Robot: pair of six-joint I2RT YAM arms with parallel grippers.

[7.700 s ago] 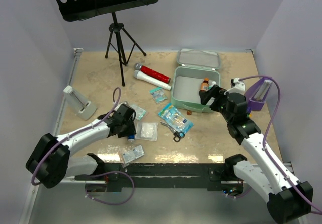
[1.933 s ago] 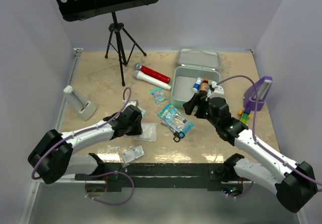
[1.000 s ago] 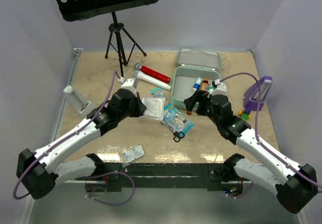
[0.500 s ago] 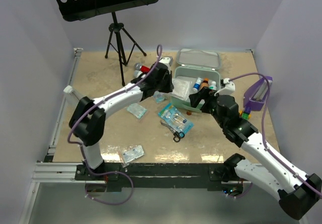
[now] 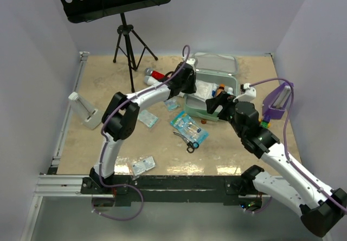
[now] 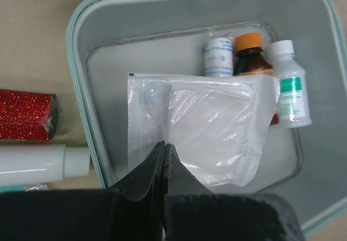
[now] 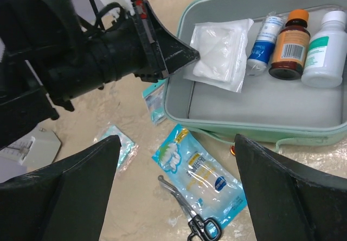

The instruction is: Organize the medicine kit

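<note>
The medicine kit (image 5: 201, 115) is a mint-green box lying open, its lid (image 5: 214, 62) behind it. Against its far wall (image 6: 76, 89) lie a white-and-blue roll (image 6: 218, 57), a brown bottle with an orange cap (image 6: 250, 57) and a white bottle (image 6: 290, 89). My left gripper (image 6: 164, 143) is shut on the edge of a clear gauze packet (image 6: 206, 122), holding it over the box's left half. My right gripper (image 7: 176, 138) hangs open in front of the box, above a blue packet (image 7: 200, 170) and scissors (image 7: 190, 211). Nothing is between its fingers.
A red glitter tube and a white tube (image 5: 154, 77) lie left of the box. A music stand's tripod (image 5: 130, 46) is at the back left, a purple stand (image 5: 277, 101) at the right, a white stand (image 5: 84, 110) at the left. Small packets (image 5: 147, 119) (image 5: 142, 165) lie near the front.
My left arm has carried the gauze packet from the table's middle to over the open box. My right gripper has risen slightly, still open.
</note>
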